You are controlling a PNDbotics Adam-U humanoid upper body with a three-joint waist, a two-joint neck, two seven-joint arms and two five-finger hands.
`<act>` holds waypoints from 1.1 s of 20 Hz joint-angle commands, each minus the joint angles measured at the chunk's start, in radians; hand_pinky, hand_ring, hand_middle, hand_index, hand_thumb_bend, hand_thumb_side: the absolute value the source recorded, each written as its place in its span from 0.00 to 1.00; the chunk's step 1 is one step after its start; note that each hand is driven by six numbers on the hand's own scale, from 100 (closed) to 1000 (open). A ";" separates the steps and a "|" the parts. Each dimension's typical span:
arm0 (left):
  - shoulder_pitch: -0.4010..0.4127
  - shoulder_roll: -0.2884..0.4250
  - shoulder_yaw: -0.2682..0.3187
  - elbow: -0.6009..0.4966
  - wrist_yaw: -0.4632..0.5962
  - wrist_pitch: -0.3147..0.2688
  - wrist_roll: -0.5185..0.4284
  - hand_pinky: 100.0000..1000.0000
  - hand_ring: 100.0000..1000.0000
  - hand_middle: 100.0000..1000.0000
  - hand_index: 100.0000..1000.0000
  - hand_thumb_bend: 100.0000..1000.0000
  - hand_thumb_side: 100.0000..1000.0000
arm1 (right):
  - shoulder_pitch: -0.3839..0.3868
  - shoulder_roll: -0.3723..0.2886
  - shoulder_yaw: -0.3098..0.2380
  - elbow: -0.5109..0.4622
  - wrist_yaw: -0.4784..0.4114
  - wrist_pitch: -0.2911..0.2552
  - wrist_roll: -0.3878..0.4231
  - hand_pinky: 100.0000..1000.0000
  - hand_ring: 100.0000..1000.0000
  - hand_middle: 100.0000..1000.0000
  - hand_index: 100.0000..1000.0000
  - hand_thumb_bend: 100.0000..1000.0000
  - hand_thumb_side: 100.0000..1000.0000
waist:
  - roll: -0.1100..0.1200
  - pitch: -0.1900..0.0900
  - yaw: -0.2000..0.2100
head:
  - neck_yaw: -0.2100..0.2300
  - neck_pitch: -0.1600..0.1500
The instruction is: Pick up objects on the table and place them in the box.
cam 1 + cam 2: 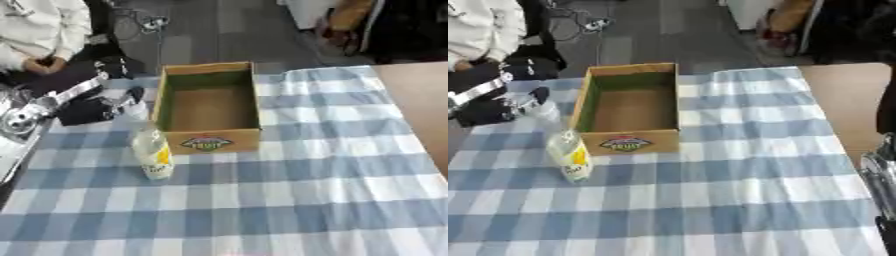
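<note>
One object waits to be packed: a clear bottle [152,150] with a yellow label, standing upright on the checked cloth of the tabletop [289,200], just beside the near left corner of the box [208,105]. The box is open-topped cardboard with a printed logo on its near wall, and nothing shows inside it.

Just beyond the bottle, the left robot hand [118,102] reaches in from the left at about cap height. Its dark fingers lie close to the bottle's neck, but they are spread, not pressed together around it.

To do this step well, I would judge the grasp should go round the bottle's body rather than the narrow neck, since a tall bottle tips easily. Lifting it straight up should clear the box's left wall before it travels right and goes down into the middle.

The left eye view shows more of the left arm's silver joints at the left edge. Only the right eye view shows the right arm, a silver and black part at its right edge; the right robot hand shows only partly there.
</note>
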 commanded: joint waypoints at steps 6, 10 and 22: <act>-0.001 0.007 -0.010 0.029 -0.003 0.003 -0.065 0.94 0.83 0.95 0.97 1.00 1.00 | -0.013 -0.019 -0.002 -0.017 -0.007 0.000 0.010 0.42 0.47 0.50 0.73 0.00 0.95 | -0.005 -0.013 0.000 | 0.000 -0.024; 0.000 0.002 -0.012 0.040 -0.004 0.004 -0.077 0.93 0.83 0.95 0.97 1.00 1.00 | -0.013 -0.019 -0.002 -0.017 -0.007 0.000 0.011 0.42 0.47 0.50 0.73 0.00 0.95 | -0.005 -0.013 0.000 | 0.008 -0.013; -0.002 -0.009 -0.012 0.051 -0.008 -0.001 -0.090 0.93 0.83 0.96 0.98 1.00 1.00 | -0.014 -0.019 -0.003 -0.017 -0.008 0.000 0.012 0.42 0.47 0.50 0.73 0.00 0.95 | -0.006 -0.012 -0.001 | 0.009 -0.010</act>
